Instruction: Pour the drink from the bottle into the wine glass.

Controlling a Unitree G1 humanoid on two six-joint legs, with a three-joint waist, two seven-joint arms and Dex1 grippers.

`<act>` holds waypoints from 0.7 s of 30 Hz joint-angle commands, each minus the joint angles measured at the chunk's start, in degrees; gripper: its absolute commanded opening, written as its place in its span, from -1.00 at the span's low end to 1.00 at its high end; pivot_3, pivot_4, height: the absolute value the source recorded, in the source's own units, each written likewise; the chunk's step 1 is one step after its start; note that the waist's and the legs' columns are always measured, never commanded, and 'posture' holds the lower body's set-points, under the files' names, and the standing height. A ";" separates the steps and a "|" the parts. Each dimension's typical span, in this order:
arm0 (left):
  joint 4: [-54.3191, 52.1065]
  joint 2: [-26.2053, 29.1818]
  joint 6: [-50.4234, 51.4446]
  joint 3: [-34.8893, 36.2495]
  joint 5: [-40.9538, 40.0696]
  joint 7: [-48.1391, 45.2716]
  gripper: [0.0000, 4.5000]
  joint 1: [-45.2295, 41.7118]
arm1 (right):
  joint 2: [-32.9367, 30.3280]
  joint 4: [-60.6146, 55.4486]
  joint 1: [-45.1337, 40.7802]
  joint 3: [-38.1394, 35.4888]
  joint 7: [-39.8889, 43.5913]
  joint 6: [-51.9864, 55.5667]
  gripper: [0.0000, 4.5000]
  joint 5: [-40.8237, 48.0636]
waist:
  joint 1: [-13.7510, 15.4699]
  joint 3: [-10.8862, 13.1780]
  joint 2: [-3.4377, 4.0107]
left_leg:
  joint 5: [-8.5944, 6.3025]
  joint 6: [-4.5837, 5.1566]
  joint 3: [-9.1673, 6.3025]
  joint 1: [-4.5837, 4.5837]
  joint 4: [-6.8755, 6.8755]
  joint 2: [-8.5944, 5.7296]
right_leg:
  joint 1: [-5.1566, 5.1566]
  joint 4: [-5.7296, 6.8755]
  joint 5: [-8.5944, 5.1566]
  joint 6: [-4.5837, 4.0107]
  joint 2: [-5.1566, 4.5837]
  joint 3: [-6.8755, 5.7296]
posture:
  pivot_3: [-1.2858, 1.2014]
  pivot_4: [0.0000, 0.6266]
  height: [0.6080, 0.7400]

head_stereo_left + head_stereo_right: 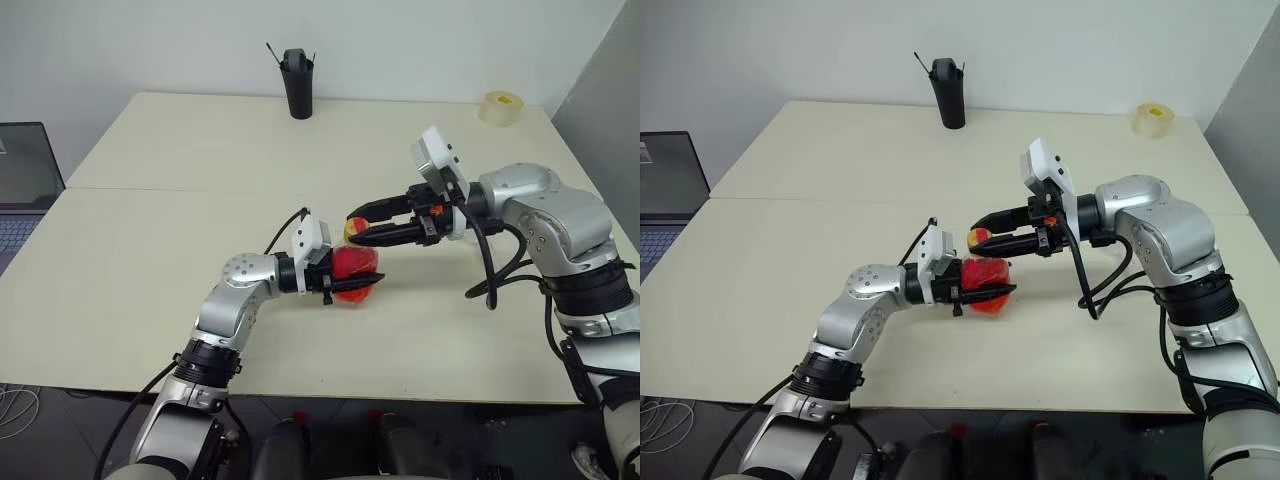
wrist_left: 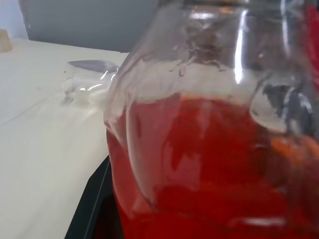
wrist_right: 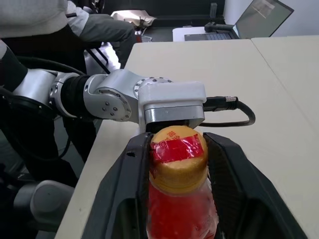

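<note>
The bottle (image 1: 350, 268) is clear plastic and holds the red drink (image 2: 199, 169). My left gripper (image 1: 362, 278) is shut on its body, just above the table (image 1: 200, 200). The bottle's yellow cap (image 3: 178, 157), with its red seal, points up. My right gripper (image 1: 352, 228) reaches in from the right and is closed on the cap. One black finger (image 3: 127, 189) stands close on each side, against the cap. A clear glass shape, the wine glass (image 2: 89, 79), stands on the table beyond the bottle in the left wrist view.
A tall black cup (image 1: 297, 82) stands at the table's far edge. A tape roll (image 1: 501, 107) sits at the far right corner. A laptop (image 1: 25, 185) rests on a side surface to the left. A seated person (image 3: 50, 20) shows beyond the table.
</note>
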 commanded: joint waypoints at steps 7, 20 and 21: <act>0.00 -1.58 -3.40 -1.73 -0.25 -0.79 -0.20 -3.31 | -3.34 -15.42 2.56 -11.10 -14.34 9.37 0.77 2.74 | -0.01 0.00 0.01 | 0.00 0.00 0.01 0.00 0.00 0.01 | 0.00 0.00 0.00 0.00 0.03 0.01 | 0.03 -0.52 1.00; 8.87 -3.48 -6.92 -1.27 2.62 2.55 -0.30 -5.81 | 5.42 -42.67 8.82 -27.92 -50.86 39.39 0.77 19.01 | -0.21 0.00 0.01 | 0.00 0.01 0.00 0.00 -0.04 0.03 | 0.00 0.03 0.00 0.00 0.16 0.04 | 0.03 -0.52 1.00; 9.30 -3.64 -7.22 -1.35 2.84 2.70 -0.30 -5.87 | 7.49 -43.80 8.94 -28.38 -53.63 41.27 0.77 19.25 | -0.20 0.00 0.01 | 0.00 0.01 0.00 -0.01 -0.04 0.04 | 0.00 0.03 0.00 0.00 0.17 0.05 | 0.03 -0.52 1.00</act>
